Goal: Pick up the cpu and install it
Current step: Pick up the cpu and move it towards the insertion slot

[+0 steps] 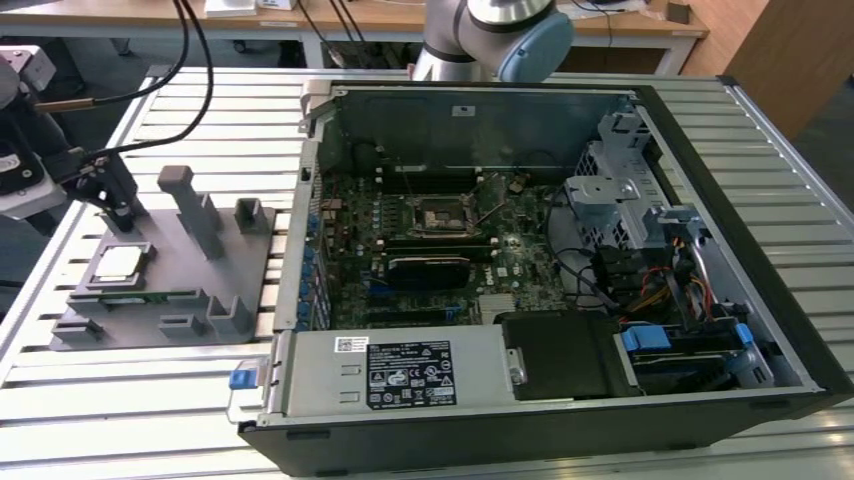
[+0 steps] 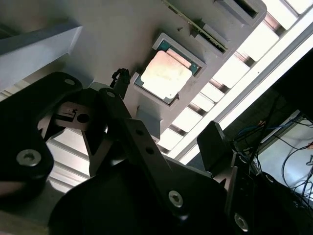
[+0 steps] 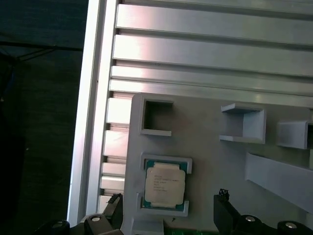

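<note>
Hovering over cpu point(image 3: 165, 183) in tray point(image 3: 205, 127), hand point(image 3: 168, 198) w/ jaws apart.

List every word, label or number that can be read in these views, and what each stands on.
On the cpu: several lines of dark print on its metal top in the first wrist view, too small to read.
On the power supply box: the large black label in the exterior view carries print and symbols, too blurred to read.
Beside it, the small white sticker: unreadable.
Nothing can be quoted.
</note>
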Motion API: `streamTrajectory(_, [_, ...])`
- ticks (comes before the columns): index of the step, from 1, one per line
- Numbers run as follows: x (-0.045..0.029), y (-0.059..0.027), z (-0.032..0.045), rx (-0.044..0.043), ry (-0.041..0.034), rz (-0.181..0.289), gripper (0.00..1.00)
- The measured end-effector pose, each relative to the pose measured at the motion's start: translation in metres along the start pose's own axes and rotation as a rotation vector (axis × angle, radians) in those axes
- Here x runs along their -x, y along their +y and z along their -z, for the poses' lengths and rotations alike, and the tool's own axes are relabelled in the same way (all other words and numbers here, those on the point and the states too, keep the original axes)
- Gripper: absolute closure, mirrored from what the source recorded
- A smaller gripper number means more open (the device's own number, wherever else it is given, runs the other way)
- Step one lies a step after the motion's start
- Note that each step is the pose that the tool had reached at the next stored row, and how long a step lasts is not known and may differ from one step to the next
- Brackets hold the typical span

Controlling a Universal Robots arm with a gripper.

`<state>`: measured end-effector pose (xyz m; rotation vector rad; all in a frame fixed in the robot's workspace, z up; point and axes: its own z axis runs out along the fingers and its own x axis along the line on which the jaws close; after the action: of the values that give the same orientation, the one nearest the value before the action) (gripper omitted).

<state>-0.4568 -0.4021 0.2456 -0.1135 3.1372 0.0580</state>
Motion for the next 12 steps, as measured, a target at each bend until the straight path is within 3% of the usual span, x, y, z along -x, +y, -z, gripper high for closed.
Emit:
streamTrajectory(4, [-0.0001, -0.0008, -0.0074, 0.0008, 0.0001, 0.007, 0.18])
streamTrajectory(7, [-0.0001, -0.0010, -0.0119, 0.0009, 0.0016, 0.040, 0.18])
streamTrajectory(12, [-0.0006, -0.0014, -0.0210, 0.0008, 0.0008, 0.033, 0.18])
